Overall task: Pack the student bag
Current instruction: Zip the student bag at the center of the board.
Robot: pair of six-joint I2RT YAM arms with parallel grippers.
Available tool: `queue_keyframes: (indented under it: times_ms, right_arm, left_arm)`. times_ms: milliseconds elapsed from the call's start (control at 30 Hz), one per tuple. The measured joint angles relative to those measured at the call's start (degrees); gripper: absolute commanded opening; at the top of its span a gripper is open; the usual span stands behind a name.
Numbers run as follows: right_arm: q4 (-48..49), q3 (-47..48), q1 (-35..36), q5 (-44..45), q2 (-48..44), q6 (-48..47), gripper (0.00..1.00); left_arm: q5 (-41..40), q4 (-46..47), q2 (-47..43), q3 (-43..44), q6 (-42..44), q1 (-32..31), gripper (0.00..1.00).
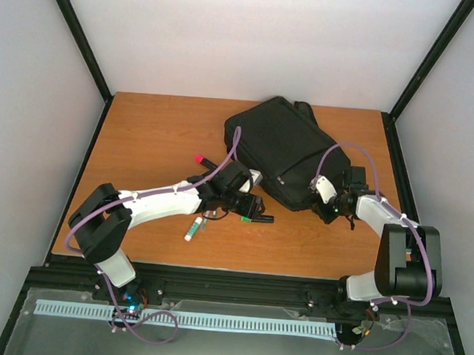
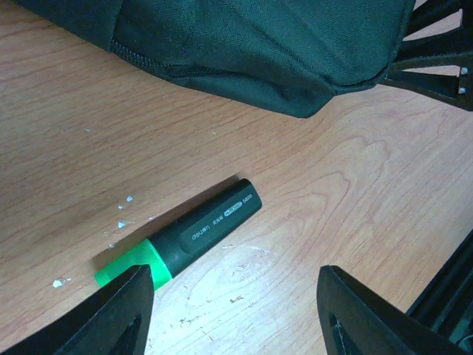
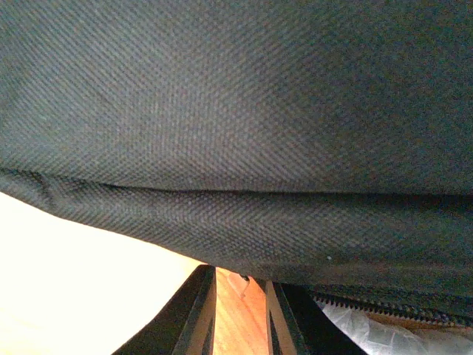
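Note:
The student bag is a large black fabric backpack lying flat at the back right of the table. In the left wrist view its edge crosses the top. A green-capped black highlighter lies on the wood just ahead of my left gripper, which is open and empty above the table. My right gripper is pressed against the bag's near corner beside a zip. Its fingers stand close together with wood showing between them. Their tips meet the fabric edge, so a hold is unclear.
A red-capped marker lies left of the bag. A white glue stick with a green middle lies near the front edge, and the highlighter is beside the left gripper. The right gripper is at the bag's near corner. Black frame posts border the table.

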Motion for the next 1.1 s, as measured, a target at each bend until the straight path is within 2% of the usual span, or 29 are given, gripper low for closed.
queue_keyframes:
  times_ms: [100,300,667,767,933,1100]
  right_arm:
    - [-0.2,-0.2,0.0,0.2,0.5,-0.3,0.20]
    - [0.8,-0.1,0.0,0.4,2.1,-0.4,0.03]
    - [-3.6,-0.1,0.0,2.5,-4.0,-1.9,0.03]
    - [-5.3,-0.1,0.0,3.7,-5.5,-2.8,0.03]
    - [-6.6,-0.2,0.0,6.3,-5.9,-3.9,0.03]
    - [-7.5,-0.2,0.0,8.4,-5.6,-4.6,0.03]
  left_arm:
    - [0.0,0.0,0.0,-0.1,0.0,0.0,0.63]
    - [0.0,0.1,0.0,-0.1,0.0,0.0,0.63]
    - [0.0,1.5,0.4,-0.1,-1.1,0.0,0.63]
    - [0.0,2.2,1.3,-0.1,-1.9,0.0,0.65]
    - [-0.7,3.8,3.2,0.2,-5.1,0.0,0.68]
    - [0.6,7.7,6.6,2.0,-9.7,0.0,0.67]
